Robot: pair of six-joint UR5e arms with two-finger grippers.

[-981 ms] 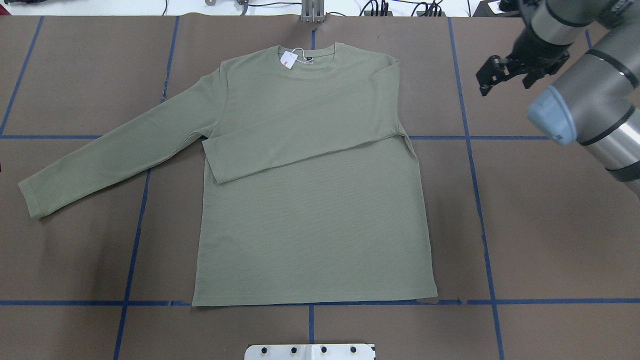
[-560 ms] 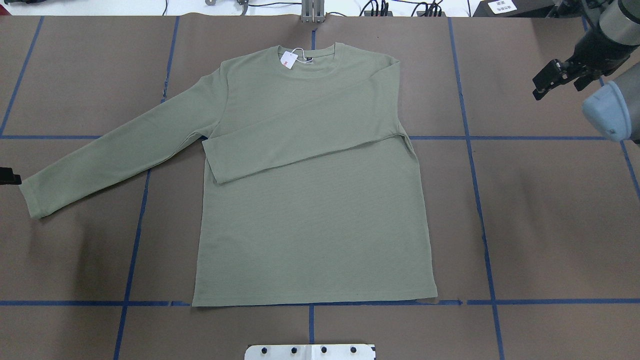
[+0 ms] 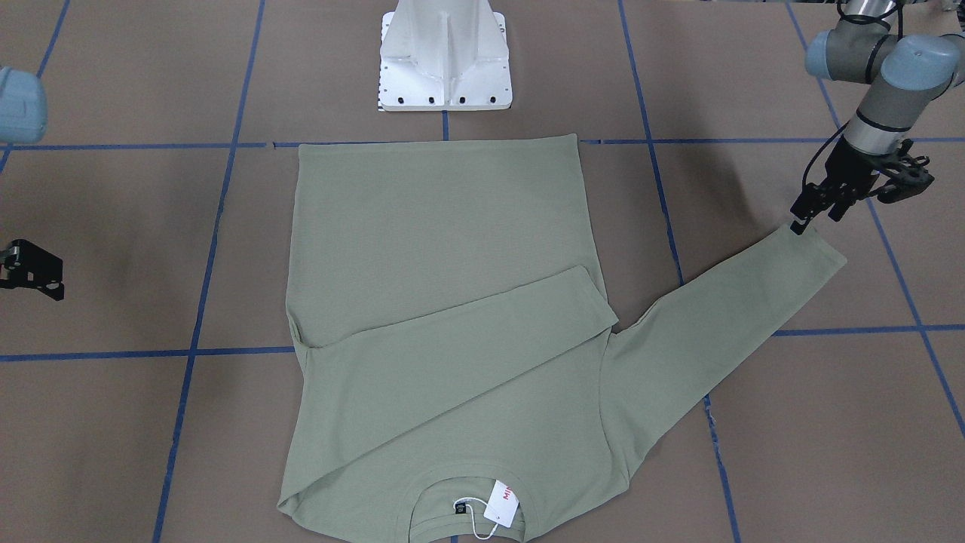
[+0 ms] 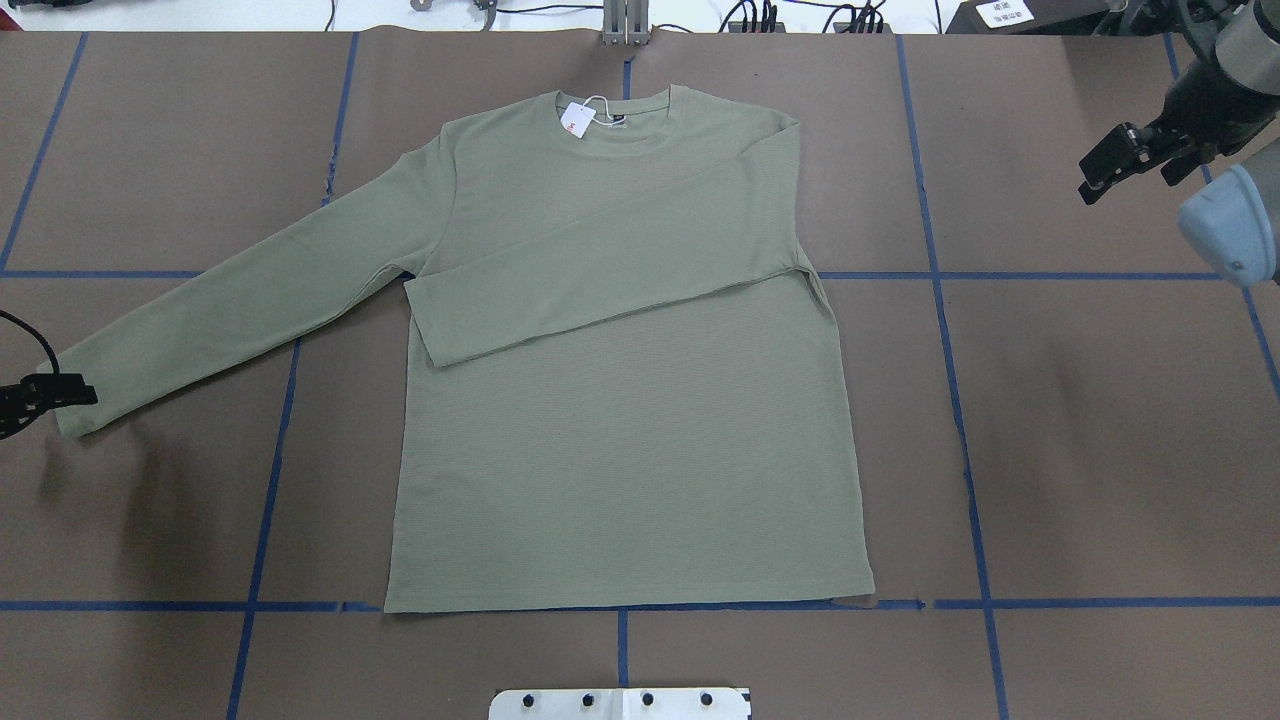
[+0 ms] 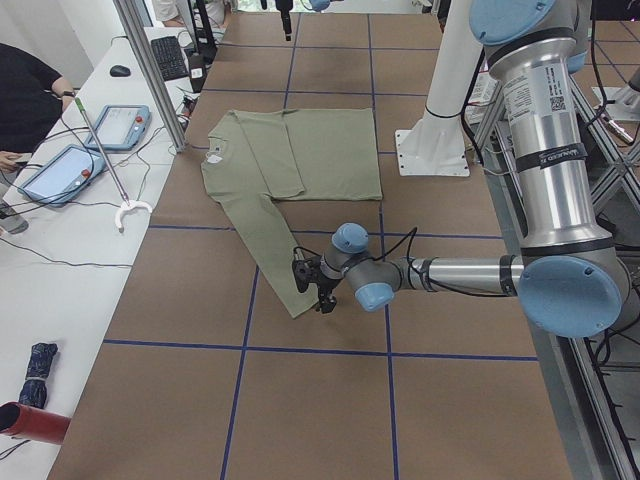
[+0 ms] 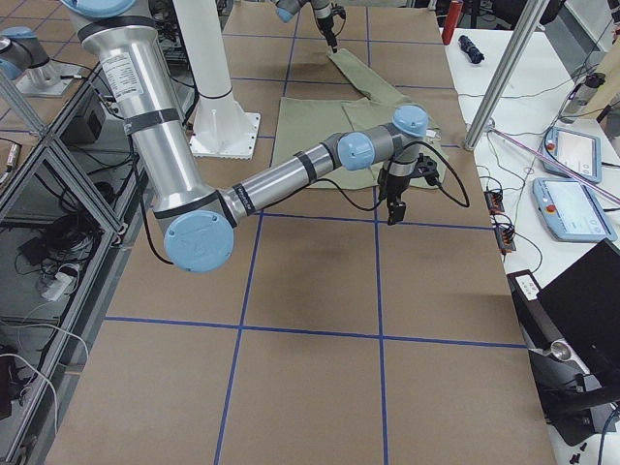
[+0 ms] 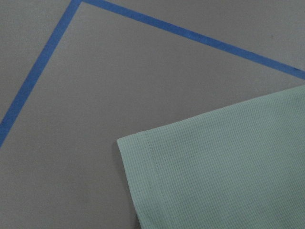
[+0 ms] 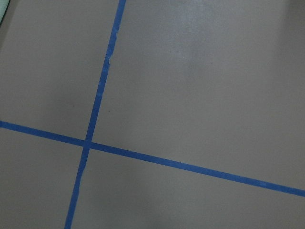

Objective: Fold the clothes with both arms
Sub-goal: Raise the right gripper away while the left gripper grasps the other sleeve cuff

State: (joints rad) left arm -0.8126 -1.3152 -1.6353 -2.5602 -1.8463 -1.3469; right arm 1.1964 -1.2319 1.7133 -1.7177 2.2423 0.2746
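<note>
The sage-green shirt (image 4: 620, 420) lies flat and face up, with its white hang tag (image 4: 577, 118) at the collar. One sleeve (image 4: 600, 270) is folded across the chest. The other sleeve stretches out to the left, ending in its cuff (image 4: 75, 405), which also shows in the left wrist view (image 7: 214, 167). My left gripper (image 4: 55, 392) hovers at that cuff's corner with its jaws apart, as the front view shows (image 3: 814, 215). My right gripper (image 4: 1115, 165) is open and empty over bare table, well to the right of the shirt.
The white pedestal base (image 3: 445, 60) stands just in front of the shirt's hem. Blue tape lines (image 8: 95, 114) grid the brown table. A side bench with tablets (image 5: 60, 170) and cables runs along the far edge, where an operator (image 5: 25, 90) sits.
My right gripper has drawn back from beside the shirt's shoulder toward the far right edge. My left gripper has come in from the left edge to the outstretched sleeve's cuff.
</note>
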